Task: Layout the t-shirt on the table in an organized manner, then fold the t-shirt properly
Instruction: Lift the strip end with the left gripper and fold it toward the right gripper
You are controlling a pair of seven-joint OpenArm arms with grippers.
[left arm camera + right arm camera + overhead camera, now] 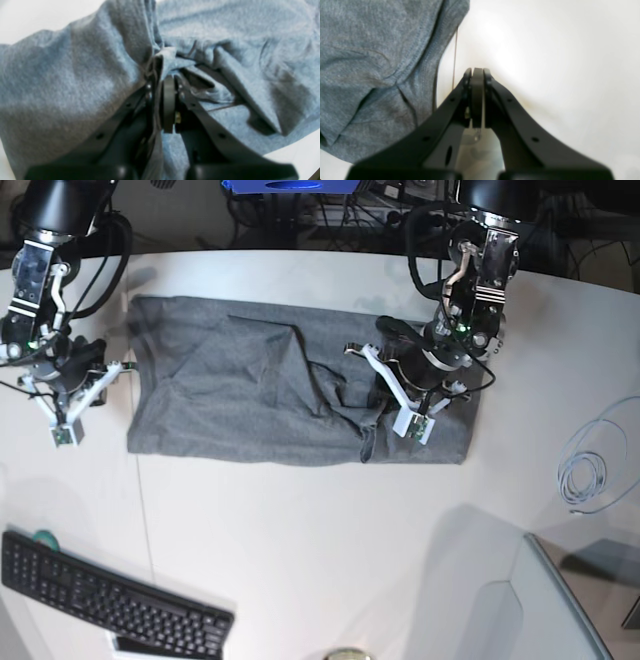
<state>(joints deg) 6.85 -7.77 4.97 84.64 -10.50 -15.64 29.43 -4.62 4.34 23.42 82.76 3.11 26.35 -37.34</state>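
The left gripper (pixel 162 105) clamped a gathered fold of the grey t-shirt (pixel 240 415), apparently to tidy its turned-over side, while cloth spread on both sides of it; the right gripper (pixel 478 100) was closed on nothing beside the shirt, over white table (pixel 545 62).

Item: left gripper (pixel 163 105), fingers nearly closed, angled downward. Item: right gripper (pixel 477 97), fingers shut, pointing down. Item: two dark arms, standing well apart, both lowered.
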